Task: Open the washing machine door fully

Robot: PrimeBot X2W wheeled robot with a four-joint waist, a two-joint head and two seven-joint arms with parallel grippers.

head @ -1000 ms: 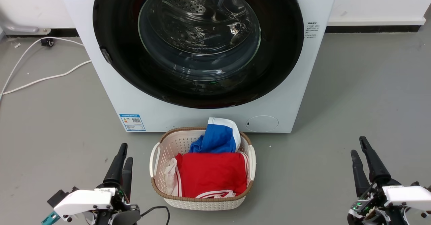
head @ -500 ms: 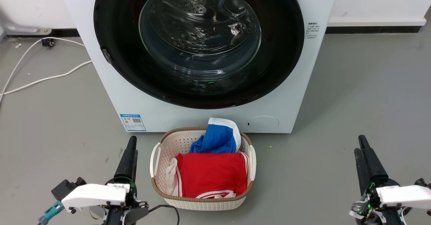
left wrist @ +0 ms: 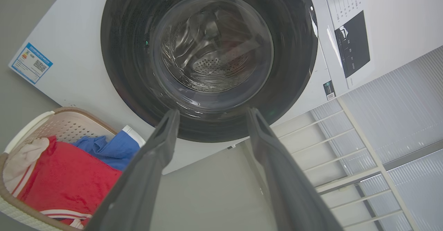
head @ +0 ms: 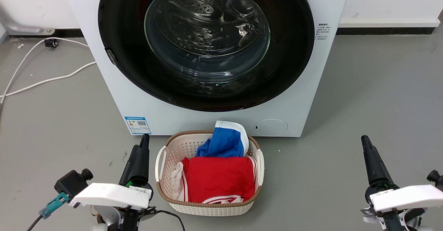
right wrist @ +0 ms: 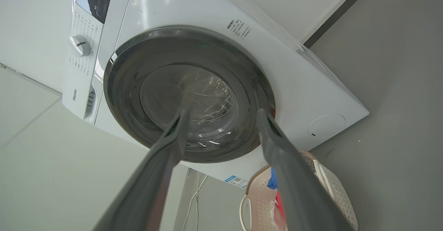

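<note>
The washing machine door is a big glossy black round with a bulging glass bowl, and it lies flat against the white machine front. It also appears ahead of the fingers as the door and the door. My left gripper hovers low over the floor left of the basket, short of the machine, fingers pointing at it. Its wrist view shows the left gripper open and empty. My right gripper hangs at the lower right, well clear of the machine. It is the right gripper, open and empty.
A wicker-trimmed laundry basket with red and blue clothes stands on the floor right before the machine. A small round white flap sits at the machine's lower right. White cables trail over the grey floor at left. The control knob is above the door.
My left gripper has moved forward and to the right, toward the machine. Both grippers have rolled, so each pair of fingers now lines up as one in the head view. The door has not moved.
</note>
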